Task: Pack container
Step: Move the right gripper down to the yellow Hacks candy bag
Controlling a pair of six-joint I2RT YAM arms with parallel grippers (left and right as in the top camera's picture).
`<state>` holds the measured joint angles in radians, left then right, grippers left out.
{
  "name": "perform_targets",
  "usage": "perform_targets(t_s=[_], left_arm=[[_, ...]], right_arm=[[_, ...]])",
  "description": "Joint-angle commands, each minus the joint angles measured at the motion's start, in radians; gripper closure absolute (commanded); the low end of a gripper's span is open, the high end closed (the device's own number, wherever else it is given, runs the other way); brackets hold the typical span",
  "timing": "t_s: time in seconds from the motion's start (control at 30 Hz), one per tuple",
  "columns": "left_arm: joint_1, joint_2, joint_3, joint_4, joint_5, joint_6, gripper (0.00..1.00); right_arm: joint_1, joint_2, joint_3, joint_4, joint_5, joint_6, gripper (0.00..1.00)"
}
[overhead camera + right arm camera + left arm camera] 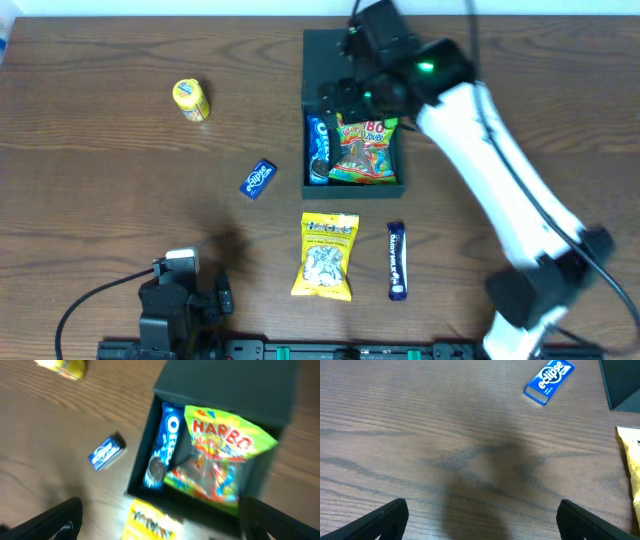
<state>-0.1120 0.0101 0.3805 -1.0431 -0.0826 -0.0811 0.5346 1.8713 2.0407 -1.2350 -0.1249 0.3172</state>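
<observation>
**Right hand (162, 520) spread wide and empty above the part-filled container (318, 60)**

Container sits open at the far middle of the desk (100, 200), holding an Oreo pack (319, 150) and a Haribo bag (364, 150). Just in front lie a yellow snack packet (326, 256) and a dark bar (397, 261), their long axes pointing toward the container. Left hand (482, 515), also open and empty, hovers at the near-left edge.

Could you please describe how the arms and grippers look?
The right arm has a white link between black joints, a green light on its wrist and black cables alongside. The left arm is black with a pale block on top and a looping black cable. The left gripper and right gripper have black fingers.
</observation>
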Motion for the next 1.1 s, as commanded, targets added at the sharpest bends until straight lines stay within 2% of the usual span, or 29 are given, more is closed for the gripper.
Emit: perform_targets(t_s=[0.0, 0.23, 0.53, 0.87, 1.07], left_arm=[[0.007, -0.006, -0.028, -0.045, -0.002, -0.019, 0.05], [0.007, -0.006, -0.028, -0.045, -0.002, -0.019, 0.04], [0.007, -0.006, -0.028, -0.045, -0.002, -0.019, 0.04], [0.007, -0.006, -0.028, -0.045, -0.002, -0.019, 0.05], [0.007, -0.006, -0.028, -0.045, -0.002, -0.019, 0.04]], right_arm=[[0.008, -0.058, 0.005, -0.046, 0.031, -0.034, 0.01], [0.076, -0.209, -0.075, -0.048, 0.031, -0.034, 0.01], [0.198, -0.332, -0.293, -0.048, 0.031, -0.034, 0.01], [0.318, -0.370, -0.467, -0.048, 0.031, -0.034, 0.01], [0.397, -0.370, -0.512, 0.089, 0.084, -0.039, 0.01]])
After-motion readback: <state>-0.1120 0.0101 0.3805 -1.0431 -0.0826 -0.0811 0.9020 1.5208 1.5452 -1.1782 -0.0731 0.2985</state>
